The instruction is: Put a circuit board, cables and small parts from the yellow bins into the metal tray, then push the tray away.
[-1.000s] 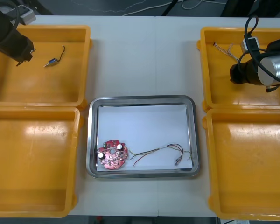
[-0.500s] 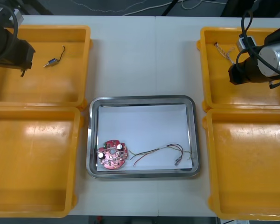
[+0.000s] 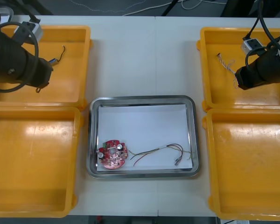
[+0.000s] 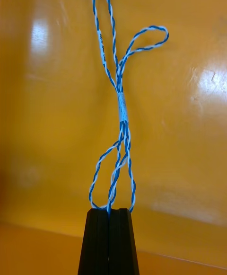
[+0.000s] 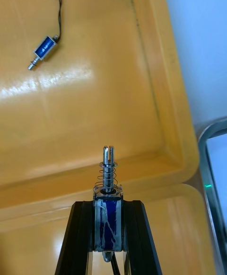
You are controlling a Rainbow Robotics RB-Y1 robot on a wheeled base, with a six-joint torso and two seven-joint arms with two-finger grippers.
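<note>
Your left gripper (image 5: 108,204) is clamped on a small metal part (image 5: 108,180), whose pin and spring stick straight out ahead in line with the fingers. It hangs over the far left bin (image 3: 86,65), near that bin's inner corner, and a second small part (image 5: 45,48) lies loose on the bin floor beyond it. Your right gripper (image 4: 109,211) is pinched on a looped part of the blue and white cable (image 4: 120,100), which trails away from the fingertips in loops above the far right bin (image 3: 205,70).

For both loads, the tray (image 3: 142,100) lies inward towards the middle of the counter and closer to you. Both arms look about equally near to it. A circuit board (image 3: 112,155) and thin wires (image 3: 163,151) fill the tray's near half, so you should probably aim for the bare far half.
</note>
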